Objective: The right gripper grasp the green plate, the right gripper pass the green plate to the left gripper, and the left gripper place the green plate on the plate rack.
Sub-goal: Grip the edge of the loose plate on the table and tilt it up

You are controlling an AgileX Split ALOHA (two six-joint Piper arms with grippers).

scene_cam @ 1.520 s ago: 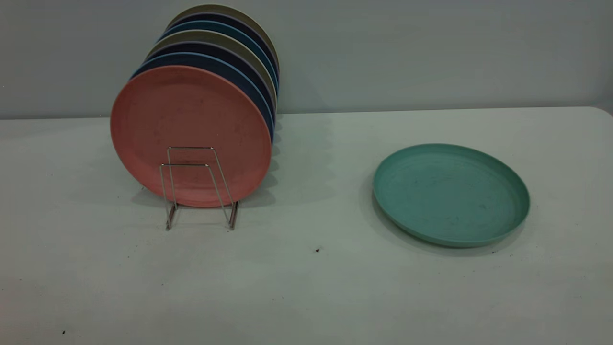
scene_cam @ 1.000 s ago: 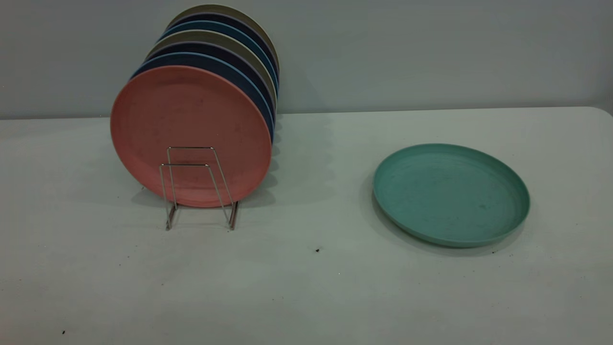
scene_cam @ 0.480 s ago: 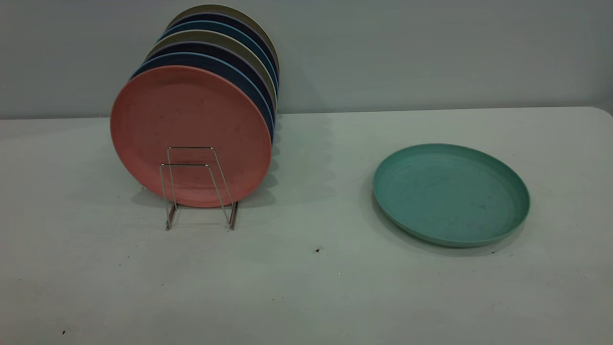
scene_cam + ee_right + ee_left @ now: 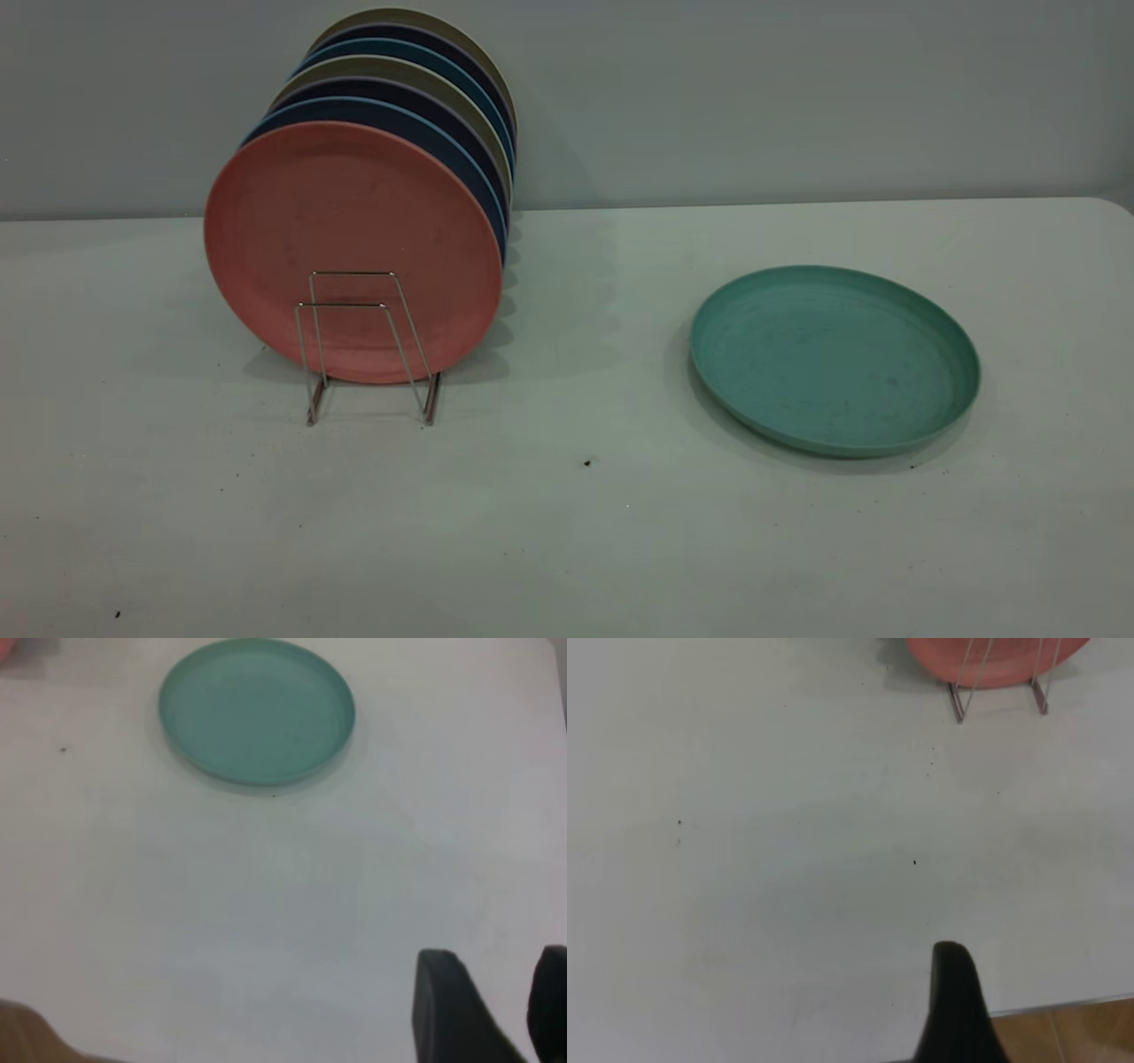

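Note:
The green plate (image 4: pixel 833 359) lies flat on the right side of the white table; it also shows in the right wrist view (image 4: pixel 257 709). The plate rack (image 4: pixel 368 350) stands on the left, its front wire loops free; its feet show in the left wrist view (image 4: pixel 997 691). Neither gripper shows in the exterior view. My right gripper (image 4: pixel 496 979) is partly closed and empty above bare table, well short of the green plate. My left gripper (image 4: pixel 954 1001) hangs near the table's front edge, well away from the rack; only one black part of it shows.
A salmon-pink plate (image 4: pixel 353 251) stands upright in the rack with several dark blue and olive plates (image 4: pixel 425 97) behind it. The table edge and wooden floor (image 4: pixel 1072 1032) show in the left wrist view. A grey wall runs behind the table.

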